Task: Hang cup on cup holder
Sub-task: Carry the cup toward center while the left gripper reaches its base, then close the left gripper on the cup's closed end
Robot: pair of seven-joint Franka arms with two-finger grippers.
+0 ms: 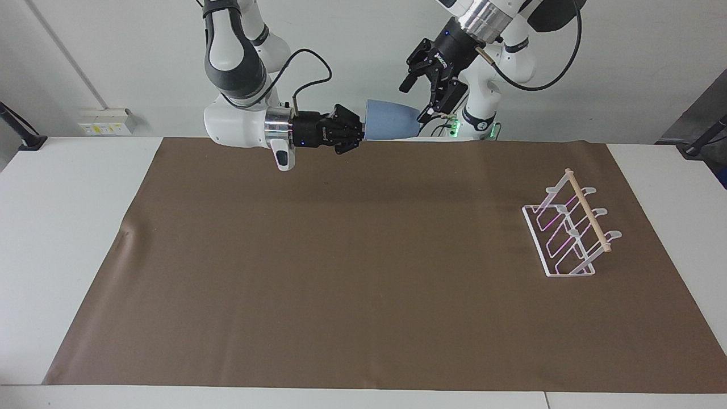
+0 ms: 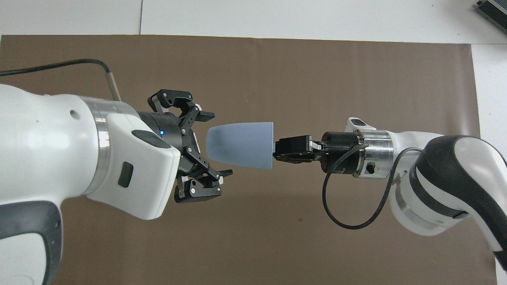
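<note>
The light-blue cup (image 1: 391, 120) (image 2: 241, 145) hangs on its side in the air over the middle of the mat. My right gripper (image 1: 363, 128) (image 2: 274, 151) is shut on its rim, so the narrow base points toward the left arm. My left gripper (image 1: 419, 101) (image 2: 217, 145) is open at that base, one finger on each side of it in the overhead view; no finger visibly touches the cup. The white wire cup holder (image 1: 568, 234) with its wooden dowel stands on the mat toward the left arm's end. The left arm hides it in the overhead view.
A brown mat (image 1: 363, 255) (image 2: 317, 79) covers most of the white table (image 1: 62, 227). A black cable (image 2: 348, 209) loops from the right wrist. Nothing else lies on the mat.
</note>
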